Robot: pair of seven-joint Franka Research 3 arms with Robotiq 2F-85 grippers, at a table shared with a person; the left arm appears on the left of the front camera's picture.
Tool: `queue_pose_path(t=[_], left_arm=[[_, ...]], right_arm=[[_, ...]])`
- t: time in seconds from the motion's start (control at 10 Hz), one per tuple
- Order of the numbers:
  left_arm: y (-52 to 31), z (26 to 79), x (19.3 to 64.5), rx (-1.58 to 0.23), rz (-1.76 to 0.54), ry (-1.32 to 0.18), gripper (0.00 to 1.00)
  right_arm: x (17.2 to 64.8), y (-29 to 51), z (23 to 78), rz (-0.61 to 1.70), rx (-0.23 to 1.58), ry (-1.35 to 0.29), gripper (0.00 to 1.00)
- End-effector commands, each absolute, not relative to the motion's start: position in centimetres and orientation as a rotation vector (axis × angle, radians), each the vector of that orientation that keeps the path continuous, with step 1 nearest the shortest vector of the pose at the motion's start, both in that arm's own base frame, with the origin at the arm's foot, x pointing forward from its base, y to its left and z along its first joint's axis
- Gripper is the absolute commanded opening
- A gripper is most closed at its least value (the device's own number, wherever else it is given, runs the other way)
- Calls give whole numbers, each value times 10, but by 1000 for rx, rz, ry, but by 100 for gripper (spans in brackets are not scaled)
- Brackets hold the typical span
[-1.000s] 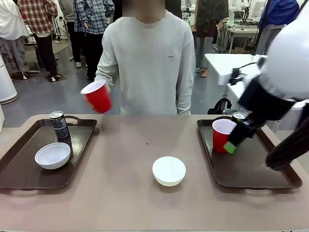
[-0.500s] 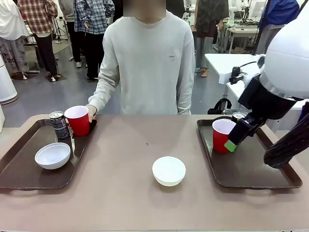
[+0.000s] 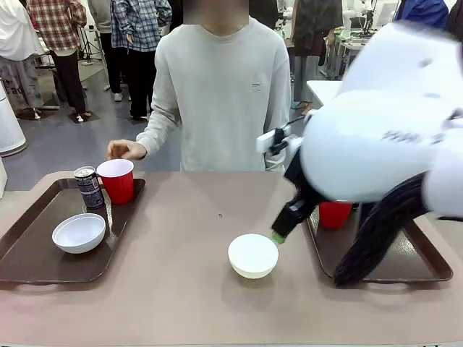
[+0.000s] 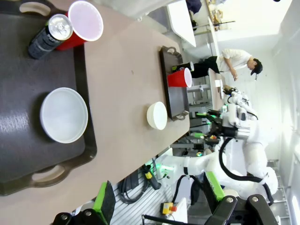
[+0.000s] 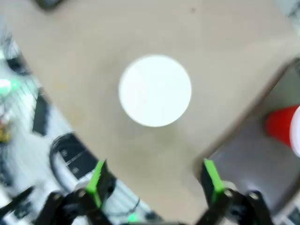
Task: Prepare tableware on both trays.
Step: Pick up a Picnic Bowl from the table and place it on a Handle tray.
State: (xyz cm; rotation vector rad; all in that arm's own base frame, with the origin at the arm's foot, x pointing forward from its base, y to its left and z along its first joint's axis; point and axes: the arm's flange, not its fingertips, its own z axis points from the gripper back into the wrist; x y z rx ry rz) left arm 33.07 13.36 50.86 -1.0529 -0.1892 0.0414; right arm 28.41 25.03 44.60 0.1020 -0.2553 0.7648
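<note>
Right gripper (image 5: 154, 183): green-padded fingers (image 5: 98, 180) spread wide, nothing between them. The round white bowl (image 5: 155, 90) lies above them at frame centre, upright on the bare tan table (image 5: 70, 56). Left gripper (image 4: 158, 194): jaws fully apart, empty, at the bottom edge. Front view, lower left: the left tray (image 3: 29, 249), dark brown, carries a second white bowl (image 3: 79, 233), a black can (image 3: 89, 187) and a red cup (image 3: 117, 181). The right tray (image 3: 409, 264) carries a second red cup (image 3: 334, 214), partly hidden by the arm.
</note>
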Motion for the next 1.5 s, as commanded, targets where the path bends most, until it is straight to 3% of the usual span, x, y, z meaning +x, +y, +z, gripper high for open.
queue_pose_path(t=[0.0,0.2,0.3,0.5,0.8,1.2,1.4], left_arm=[[133,508,328,-1073,25,-208,100],[133,508,328,-1073,25,-208,100],[133,508,328,-1073,25,-208,100],[133,508,328,-1073,25,-208,100],[133,508,328,-1073,25,-208,100],[133,508,328,-1073,25,-208,100],[133,508,328,-1073,25,-208,100]], right_arm=[[322,278,417,592,62,-169,100],[321,288,415,613,43,-102,100],[312,268,403,628,51,-172,100],[322,276,396,609,41,-135,100],[365,275,365,138,70,-90,100],[374,279,348,229,95,-186,100],[379,282,337,252,57,-151,42]])
